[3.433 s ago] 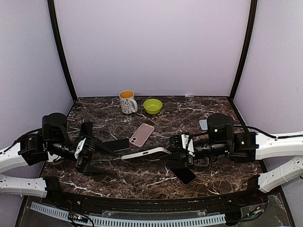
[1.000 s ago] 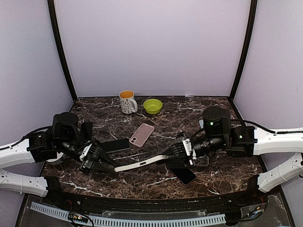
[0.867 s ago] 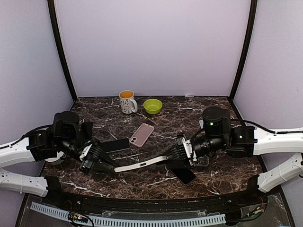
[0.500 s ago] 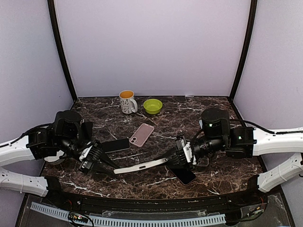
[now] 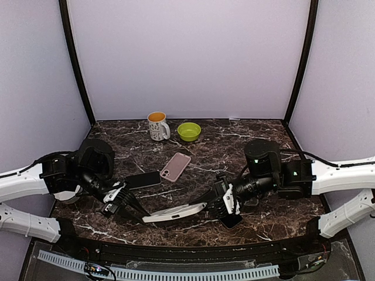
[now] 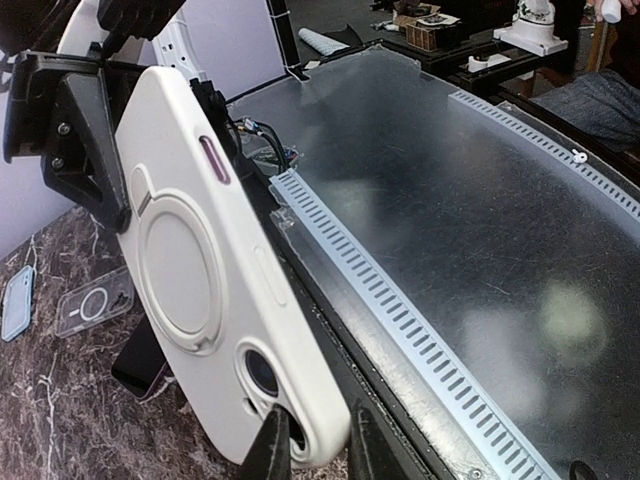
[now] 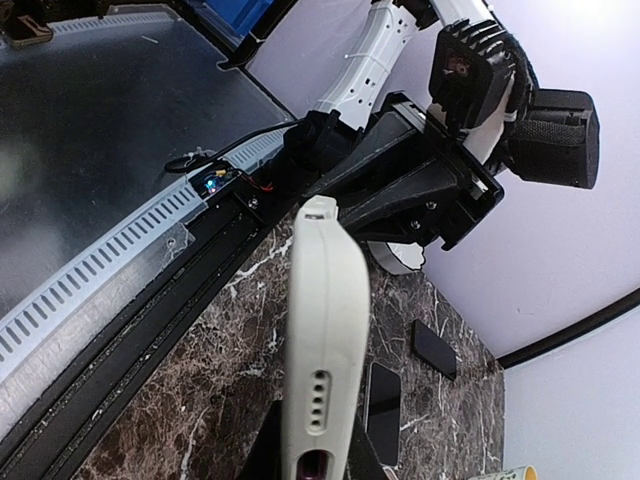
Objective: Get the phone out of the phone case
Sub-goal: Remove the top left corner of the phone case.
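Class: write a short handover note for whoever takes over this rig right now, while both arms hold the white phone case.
Left gripper: shut on the camera end of the white phone case.
Right gripper: shut on its port end.
Case: held between the arms, off the table, near its front edge.
Done: case picked up and gripped at both ends.
Left: phone not out yet, its lens shows in the cutout; work it free.
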Tool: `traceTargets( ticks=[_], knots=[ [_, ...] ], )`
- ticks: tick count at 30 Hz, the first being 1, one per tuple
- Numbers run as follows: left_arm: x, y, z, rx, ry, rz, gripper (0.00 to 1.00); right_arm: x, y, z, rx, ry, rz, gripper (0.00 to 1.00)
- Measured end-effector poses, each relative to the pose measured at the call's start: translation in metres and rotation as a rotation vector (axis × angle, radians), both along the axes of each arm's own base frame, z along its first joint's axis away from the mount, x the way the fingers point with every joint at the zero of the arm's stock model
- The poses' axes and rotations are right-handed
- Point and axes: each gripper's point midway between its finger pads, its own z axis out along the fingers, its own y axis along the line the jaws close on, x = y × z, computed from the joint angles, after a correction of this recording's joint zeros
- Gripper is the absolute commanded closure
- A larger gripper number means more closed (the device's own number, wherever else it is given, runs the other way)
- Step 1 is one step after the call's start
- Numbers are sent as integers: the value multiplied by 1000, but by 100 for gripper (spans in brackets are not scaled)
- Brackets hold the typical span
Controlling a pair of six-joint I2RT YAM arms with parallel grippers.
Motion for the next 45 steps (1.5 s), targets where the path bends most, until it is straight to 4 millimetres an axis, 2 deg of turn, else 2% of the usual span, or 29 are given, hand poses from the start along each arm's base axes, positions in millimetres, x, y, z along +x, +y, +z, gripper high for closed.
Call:
traceTargets(
  ticks=[9,21,29,35,41,44,45],
  knots=[
    [-7,0,-11,47,50,-47,87,-7,1,-10,-22,-90,23,100],
    [-5,3,-23,79,22,-52,85,-7,6,-17,-48,-106,-11,100],
    [7,0,-51,74,-50,12,83,-6,3,-43,-98,-83,-91,100],
    [25,-3,-56,86,-81,83,72,1,-1,-50,-98,-74,-157,100],
    [53,-2,-47,84,-122,178,48,12,1,-48,-77,-79,-225,100],
    [66,0,-38,70,-147,224,40,18,3,-45,-60,-75,-256,100],
    [69,1,-35,64,-155,239,34,19,4,-43,-53,-71,-267,100]
  ],
)
